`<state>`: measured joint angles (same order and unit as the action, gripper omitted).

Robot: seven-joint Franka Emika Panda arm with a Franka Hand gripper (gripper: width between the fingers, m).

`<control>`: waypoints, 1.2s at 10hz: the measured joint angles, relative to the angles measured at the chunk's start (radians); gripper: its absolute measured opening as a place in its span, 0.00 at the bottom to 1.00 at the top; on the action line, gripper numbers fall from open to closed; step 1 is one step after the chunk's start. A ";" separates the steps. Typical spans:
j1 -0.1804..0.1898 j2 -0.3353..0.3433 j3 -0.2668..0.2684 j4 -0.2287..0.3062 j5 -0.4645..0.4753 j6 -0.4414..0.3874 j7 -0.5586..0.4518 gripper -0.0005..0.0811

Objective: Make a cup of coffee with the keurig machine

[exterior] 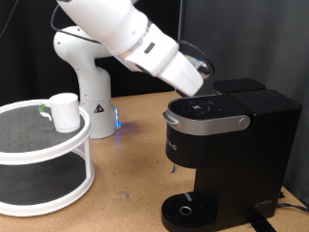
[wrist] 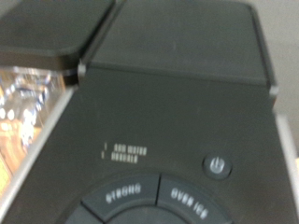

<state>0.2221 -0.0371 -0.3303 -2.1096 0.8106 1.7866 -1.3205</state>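
The arm reaches in from the exterior view's top and ends over the front of the machine (exterior: 227,145), which stands at that view's right on the wooden table (exterior: 130,145). The gripper (exterior: 203,85) hangs low over the machine's top, just behind the silver-grey lid handle (exterior: 205,122); its fingertips are hidden behind the wrist and the dark casing, so I cannot tell how far the jaws stand apart or whether they touch anything, and no picture shows a thing between them. The wrist view looks straight down on the black top: a power button (wrist: 217,167), and the "strong" button (wrist: 123,196) and "over ice" button (wrist: 189,198) at the edge of the picture, with a lid seam running across beyond them. The lid looks shut. The cup (exterior: 64,112) sits well apart from all this, upright on the upper tier of a white round two-tier rack (exterior: 43,145) at the exterior view's left, and the drip tray (exterior: 188,211) below the brew head is bare. My reading is that the work is at the machine's controls or lid rather than at the cup, and that the cup has not yet been set under the spout.
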 joint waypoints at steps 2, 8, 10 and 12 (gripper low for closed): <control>-0.001 -0.017 -0.012 0.028 0.004 -0.045 0.000 0.01; -0.003 -0.046 -0.021 0.019 0.083 -0.003 0.004 0.01; -0.008 -0.084 -0.035 -0.049 0.170 0.053 -0.015 0.01; -0.032 -0.129 -0.062 -0.100 0.165 -0.004 0.040 0.01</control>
<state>0.1900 -0.1665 -0.3925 -2.2101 0.9760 1.7823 -1.2807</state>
